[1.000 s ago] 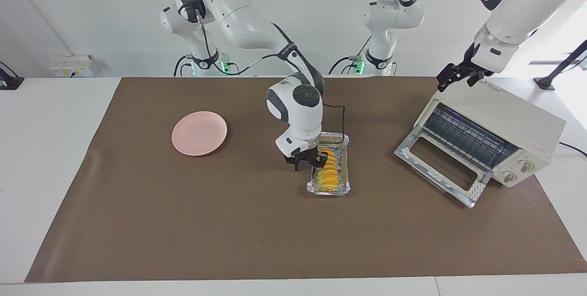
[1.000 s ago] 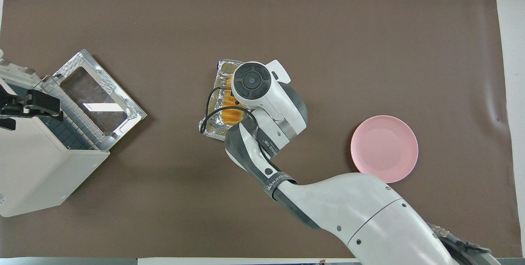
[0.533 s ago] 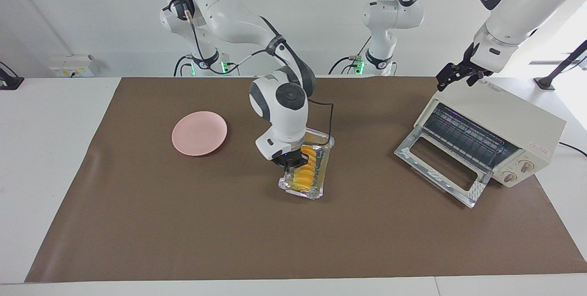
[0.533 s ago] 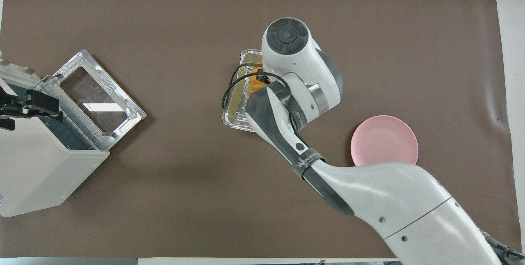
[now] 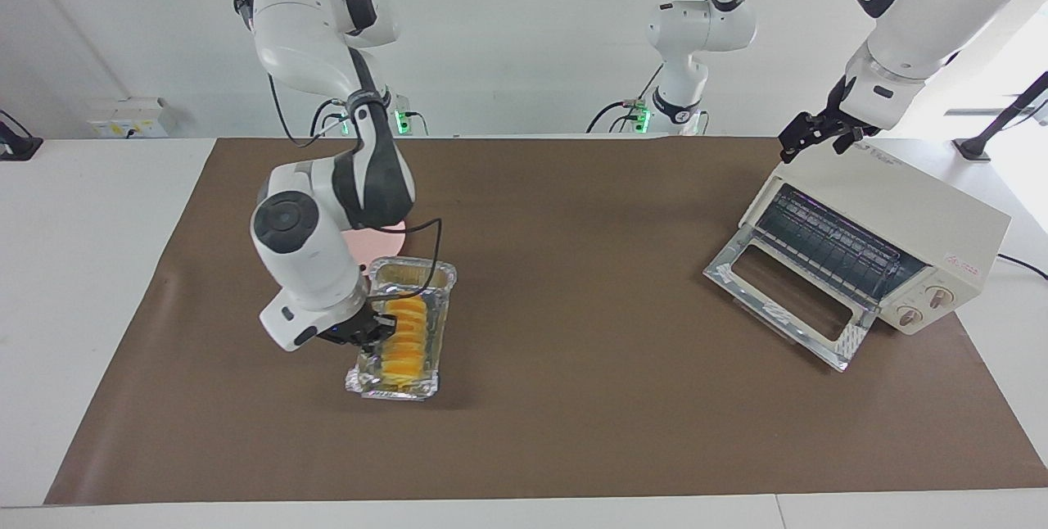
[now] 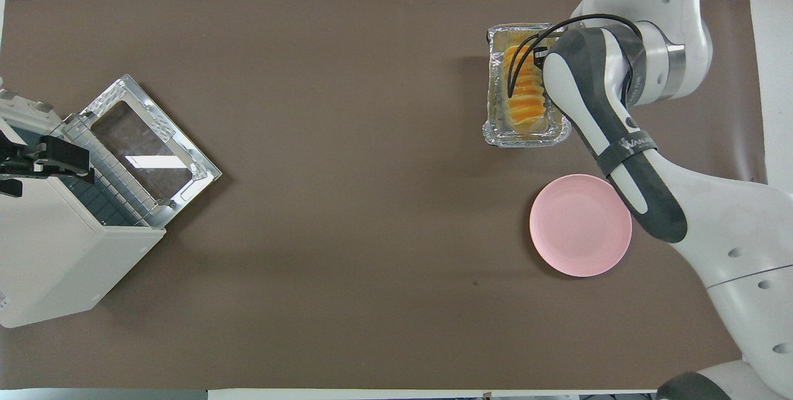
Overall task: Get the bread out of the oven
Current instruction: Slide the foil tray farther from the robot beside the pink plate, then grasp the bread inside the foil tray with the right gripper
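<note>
The bread [image 5: 405, 336], a ridged yellow-orange loaf, lies in a crinkled silver foil tray [image 5: 393, 390]. It also shows in the overhead view [image 6: 526, 87], in the tray [image 6: 523, 140]. My right gripper [image 5: 364, 332] is shut on the tray's side rim, just past the pink plate [image 6: 579, 223] from the robots, toward the right arm's end. The tray is lifted clear of the mat. The cream-white oven [image 5: 901, 210] stands at the left arm's end with its glass door [image 5: 786, 300] dropped open and the wire rack bare. My left gripper [image 5: 819, 136] waits over the oven's top.
The pink plate [image 5: 381, 246] is partly hidden by the right arm in the facing view. A brown mat [image 5: 573, 431] covers the table. The oven's open door [image 6: 148, 146] juts out over the mat toward the table's middle.
My right gripper has carried the foil tray with the bread from the middle of the mat toward the right arm's end, beside the plate. The left arm has not moved.
</note>
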Motion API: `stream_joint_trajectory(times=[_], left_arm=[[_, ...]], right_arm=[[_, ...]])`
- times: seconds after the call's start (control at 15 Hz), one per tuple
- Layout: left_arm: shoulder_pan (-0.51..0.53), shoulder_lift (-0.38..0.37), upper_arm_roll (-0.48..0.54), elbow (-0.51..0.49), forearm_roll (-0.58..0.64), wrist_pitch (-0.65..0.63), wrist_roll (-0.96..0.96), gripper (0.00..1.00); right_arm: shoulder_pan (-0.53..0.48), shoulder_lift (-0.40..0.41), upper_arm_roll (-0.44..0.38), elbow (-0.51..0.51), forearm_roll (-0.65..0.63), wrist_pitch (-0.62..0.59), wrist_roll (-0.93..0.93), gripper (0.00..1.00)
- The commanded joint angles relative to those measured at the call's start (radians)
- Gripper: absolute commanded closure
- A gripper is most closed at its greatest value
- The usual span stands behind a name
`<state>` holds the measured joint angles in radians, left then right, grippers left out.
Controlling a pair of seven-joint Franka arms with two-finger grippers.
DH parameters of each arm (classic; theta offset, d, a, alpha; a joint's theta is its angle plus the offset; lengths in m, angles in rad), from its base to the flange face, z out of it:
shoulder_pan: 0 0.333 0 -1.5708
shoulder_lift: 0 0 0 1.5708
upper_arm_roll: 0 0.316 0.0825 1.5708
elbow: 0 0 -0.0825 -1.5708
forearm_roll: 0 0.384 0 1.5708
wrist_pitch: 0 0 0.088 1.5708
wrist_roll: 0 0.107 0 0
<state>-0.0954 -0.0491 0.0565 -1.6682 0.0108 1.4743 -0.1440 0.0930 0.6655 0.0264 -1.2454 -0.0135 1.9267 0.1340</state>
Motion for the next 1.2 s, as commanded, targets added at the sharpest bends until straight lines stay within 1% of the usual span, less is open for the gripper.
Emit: stream_joint_trajectory(times=[0.0,0.13,0.33,0.4,0.47,0.6,0.73,0.8,0.93,1.0,1.13], left_arm=[[0.014,-0.023,-0.006,-0.018,-0.011,-0.011,0.009,0.0],[0.014,-0.023,-0.006,-0.018,-0.011,-0.011,0.009,0.0],[0.014,-0.023,-0.006,-0.018,-0.011,-0.011,0.009,0.0],[0.014,-0.023,-0.006,-0.018,-0.011,-0.011,0.009,0.0],[0.014,-0.023,-0.006,-0.018,-0.011,-0.011,0.009,0.0],[0.014,-0.023,-0.006,-0.018,-0.011,-0.011,0.009,0.0],[0.014,-0.023,-0.007,-0.018,-0.011,-0.011,0.009,0.0],[0.014,-0.023,-0.006,-0.018,-0.011,-0.011,0.009,0.0],[0.014,-0.023,-0.006,-0.018,-0.011,-0.011,0.009,0.0],[0.014,-0.023,-0.007,-0.018,-0.011,-0.011,0.009,0.0],[0.014,-0.023,-0.007,-0.018,-0.011,-0.011,0.009,0.0]], right_arm=[[-0.074,0.071,0.009,0.009,-0.008,0.116,-0.165,1.0],[-0.099,0.071,0.009,-0.018,-0.008,0.167,-0.211,1.0],[-0.101,0.059,0.009,-0.043,-0.008,0.157,-0.212,1.0],[-0.101,0.059,0.009,-0.046,-0.01,0.146,-0.217,0.55],[-0.099,0.051,0.009,-0.048,-0.011,0.117,-0.221,0.01],[-0.085,0.014,0.009,-0.042,-0.037,0.039,-0.228,0.0],[-0.073,0.002,0.009,-0.034,-0.043,0.015,-0.225,0.0],[-0.064,0.003,0.009,-0.035,-0.043,0.026,-0.22,0.01],[-0.026,0.006,0.009,-0.046,-0.046,0.055,-0.179,0.09],[-0.024,0.006,0.009,-0.057,-0.054,0.073,-0.165,0.11],[-0.024,0.005,0.009,-0.115,-0.059,0.158,-0.165,0.15]])
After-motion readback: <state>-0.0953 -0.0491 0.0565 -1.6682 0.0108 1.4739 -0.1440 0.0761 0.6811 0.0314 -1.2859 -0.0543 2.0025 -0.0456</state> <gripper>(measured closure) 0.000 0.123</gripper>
